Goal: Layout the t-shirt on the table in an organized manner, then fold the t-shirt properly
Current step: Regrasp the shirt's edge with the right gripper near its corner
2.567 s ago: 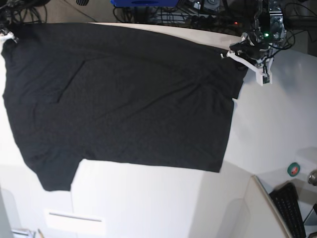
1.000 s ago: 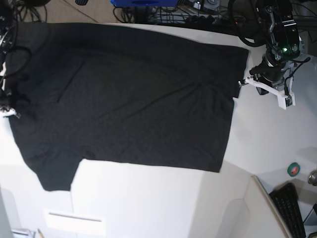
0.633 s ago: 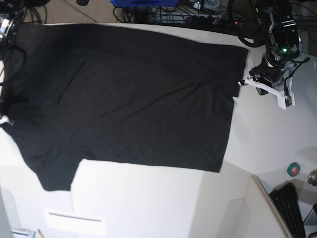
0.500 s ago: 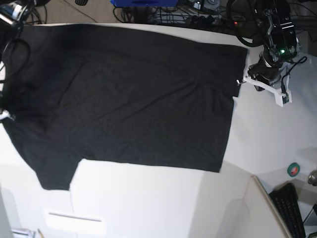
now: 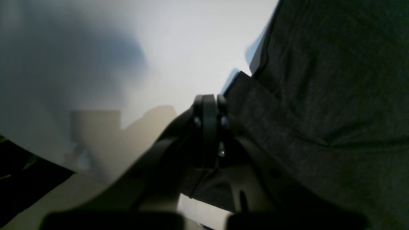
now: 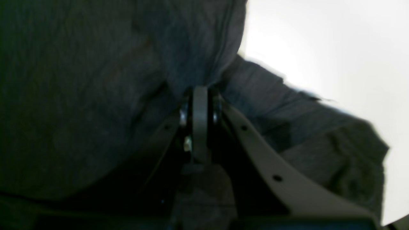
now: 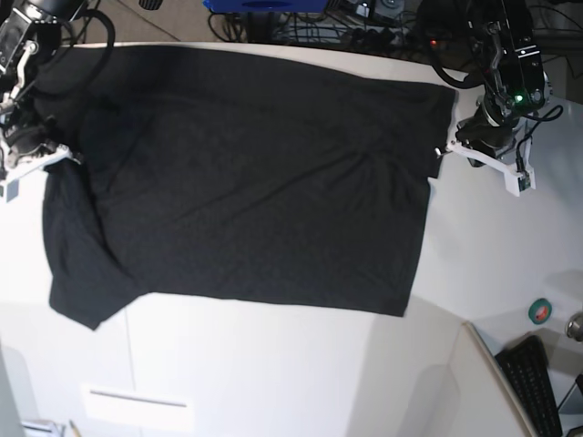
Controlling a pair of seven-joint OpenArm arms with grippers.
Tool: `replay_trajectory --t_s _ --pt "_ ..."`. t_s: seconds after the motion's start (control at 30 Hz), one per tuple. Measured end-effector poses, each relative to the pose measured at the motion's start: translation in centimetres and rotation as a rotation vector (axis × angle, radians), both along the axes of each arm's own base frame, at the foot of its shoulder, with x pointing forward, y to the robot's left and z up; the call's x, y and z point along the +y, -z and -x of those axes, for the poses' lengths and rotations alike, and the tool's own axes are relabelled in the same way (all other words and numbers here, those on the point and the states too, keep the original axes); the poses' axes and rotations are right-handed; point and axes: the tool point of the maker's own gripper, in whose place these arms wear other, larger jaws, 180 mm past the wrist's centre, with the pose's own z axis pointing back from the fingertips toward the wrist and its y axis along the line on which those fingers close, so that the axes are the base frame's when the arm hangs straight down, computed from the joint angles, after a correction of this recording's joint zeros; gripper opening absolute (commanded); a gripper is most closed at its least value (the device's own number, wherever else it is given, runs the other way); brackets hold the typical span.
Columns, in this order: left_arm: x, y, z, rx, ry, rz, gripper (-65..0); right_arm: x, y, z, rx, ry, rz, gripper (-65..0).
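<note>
The black t-shirt (image 7: 246, 182) lies spread across most of the off-white desk (image 7: 510, 246), plain side up, its long edges running left to right in the base view and its lower edge sitting fairly straight. At the far left of that view the right end effector (image 7: 62, 157) is pinched shut on the shirt's edge; the sleeve there hangs folded back under itself, so the fabric below it tapers into a loose flap toward the lower-left corner. From the right wrist camera the jaws are closed together with dark cloth bunched up against them and a crumpled fold trailing off to the right over the pale desk. On the other side, the left end effector (image 7: 444, 150) hovers shut and empty above the shirt's right-hand edge, close to the upper corner, with a few shallow creases fanning out from that spot into the body of the shirt. The left wrist camera shows its jaws closed tight, a folded strip of hem (image 5: 255, 102) below them and bare desk to the left. A small green roll (image 7: 540, 311) and a dark keyboard (image 7: 537, 387) sit well apart from the shirt at the lower right.
</note>
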Motion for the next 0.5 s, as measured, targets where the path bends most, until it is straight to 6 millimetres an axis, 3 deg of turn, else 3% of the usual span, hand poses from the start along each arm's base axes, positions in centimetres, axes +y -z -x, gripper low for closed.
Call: replay_trajectory --t_s 0.07,0.13,0.17,0.2,0.33,0.4,0.5 --pt "0.0 0.0 0.0 0.000 0.000 -0.001 -65.0 0.4 0.6 0.9 0.055 -0.009 -0.019 -61.8" --pt "0.0 0.0 0.0 0.000 0.000 -0.001 -65.0 0.6 0.8 1.3 0.090 -0.018 -0.028 -40.7" --pt "0.0 0.0 0.0 0.000 0.000 -0.001 -65.0 0.6 0.6 0.9 0.080 -0.016 -0.028 -32.1" --pt "0.0 0.0 0.0 0.000 0.000 -0.001 -65.0 0.3 0.2 0.0 0.052 -0.013 -0.017 -27.5" --pt "0.1 -0.1 -0.1 -0.001 0.001 -0.004 -65.0 -2.2 -2.4 -5.8 -0.132 0.011 0.028 -26.6" --pt "0.1 -0.1 -0.2 -0.004 0.001 -0.002 -65.0 -3.9 -2.1 -8.0 -0.130 0.027 0.011 -26.6" --pt "0.1 -0.2 -0.4 -0.009 0.001 -0.005 -65.0 -6.3 -0.1 -10.3 -0.081 0.070 -0.051 -26.6"
